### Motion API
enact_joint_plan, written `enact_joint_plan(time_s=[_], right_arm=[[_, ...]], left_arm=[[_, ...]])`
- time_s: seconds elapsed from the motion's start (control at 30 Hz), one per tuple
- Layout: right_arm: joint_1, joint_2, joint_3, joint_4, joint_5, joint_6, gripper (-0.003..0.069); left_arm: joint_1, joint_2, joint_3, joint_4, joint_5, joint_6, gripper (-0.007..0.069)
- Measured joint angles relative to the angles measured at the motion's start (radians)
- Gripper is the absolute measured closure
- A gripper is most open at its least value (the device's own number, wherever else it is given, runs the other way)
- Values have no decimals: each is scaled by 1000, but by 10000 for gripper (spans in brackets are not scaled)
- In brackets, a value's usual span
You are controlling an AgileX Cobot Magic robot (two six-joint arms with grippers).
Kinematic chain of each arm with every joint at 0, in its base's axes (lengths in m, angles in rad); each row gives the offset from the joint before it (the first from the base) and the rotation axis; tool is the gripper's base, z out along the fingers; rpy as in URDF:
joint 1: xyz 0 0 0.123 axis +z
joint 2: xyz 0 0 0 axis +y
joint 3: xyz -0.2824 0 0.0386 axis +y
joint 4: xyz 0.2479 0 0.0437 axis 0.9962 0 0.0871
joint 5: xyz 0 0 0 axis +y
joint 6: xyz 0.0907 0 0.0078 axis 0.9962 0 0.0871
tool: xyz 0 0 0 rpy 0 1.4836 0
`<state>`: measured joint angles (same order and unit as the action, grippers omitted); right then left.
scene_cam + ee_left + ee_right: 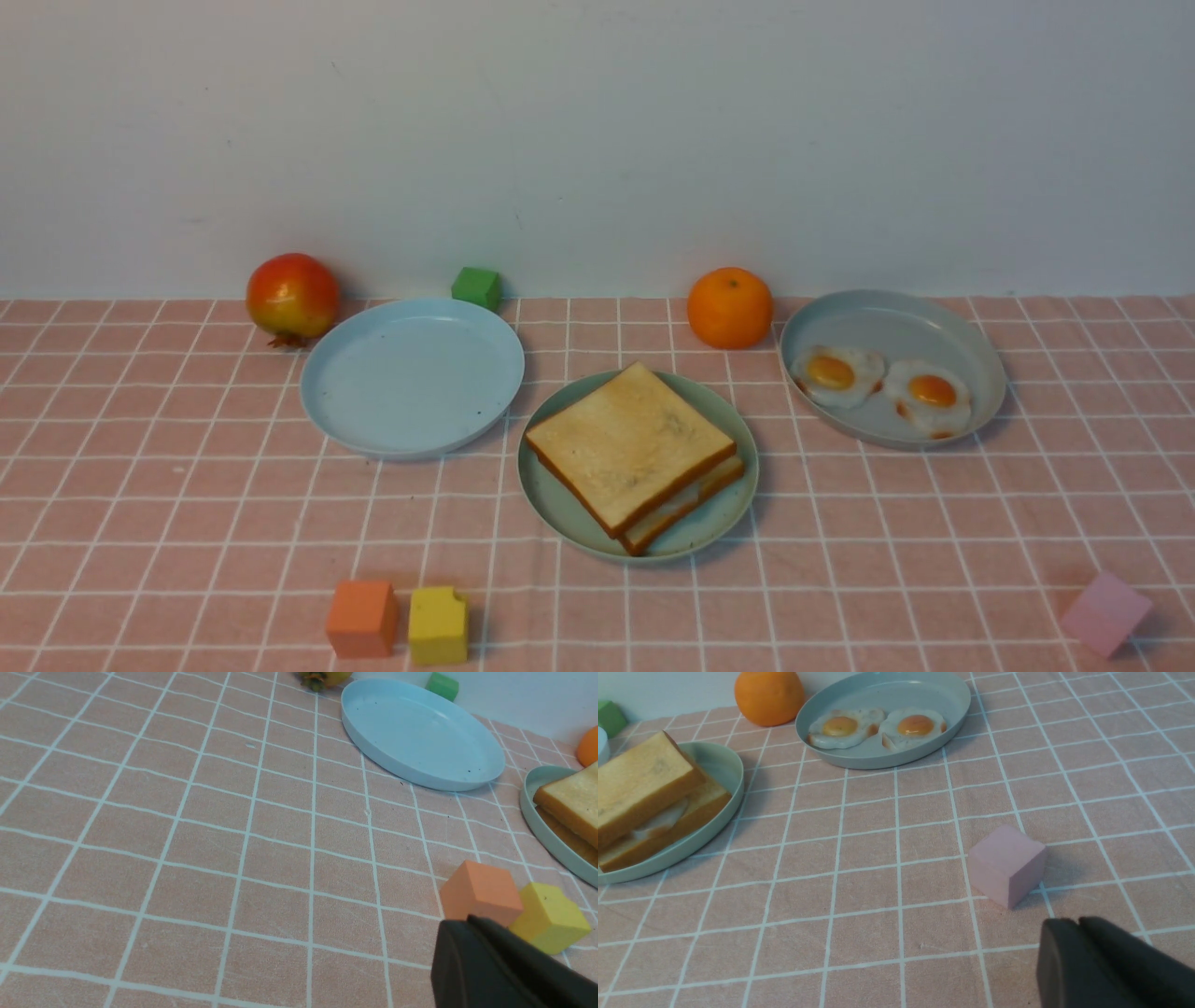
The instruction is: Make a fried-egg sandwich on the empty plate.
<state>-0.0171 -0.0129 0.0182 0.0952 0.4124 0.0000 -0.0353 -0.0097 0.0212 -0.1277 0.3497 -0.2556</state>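
The sandwich [630, 448] sits on the green plate [579, 527], its top toast slice offset from the bottom one, so that a strip of white egg shows between the two at one side. The left fingers [474, 924] are closed, with nothing between them. The right fingers [1080, 926] show only in part, at the picture's edge, but they are closed.

On the tiled-pattern cloth over the desk [896, 551], the blue plate [411, 378] lies to the left of the green plate, well back, with the pomegranate [293, 297] and the green block [477, 288] behind it. The orange [730, 308] is behind the green plate, and beside it the grey dish [887, 322] holds two fried eggs [845, 376]. Nearer the front, the orange block [362, 619] and the yellow block [439, 625] are side by side on the left; the pink block [1106, 614] is far to the right.
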Motion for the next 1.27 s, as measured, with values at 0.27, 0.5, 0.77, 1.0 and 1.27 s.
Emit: enact_joint_plan(time_s=[0.27, 0.5, 0.77, 1.0, 1.27], right_arm=[[0, 0, 0, 0, 0, 0, 577], [0, 0, 0, 0, 0, 0, 565], [0, 0, 0, -1, 1, 0, 554], [0, 0, 0, -1, 1, 0, 554], [0, 0, 0, -1, 1, 0, 547]], left_arm=[[0, 0, 0, 0, 1, 0, 612], [0, 0, 0, 0, 1, 0, 612], [0, 0, 0, 0, 1, 0, 610], [0, 0, 0, 0, 1, 0, 606], [0, 0, 0, 0, 1, 0, 606]])
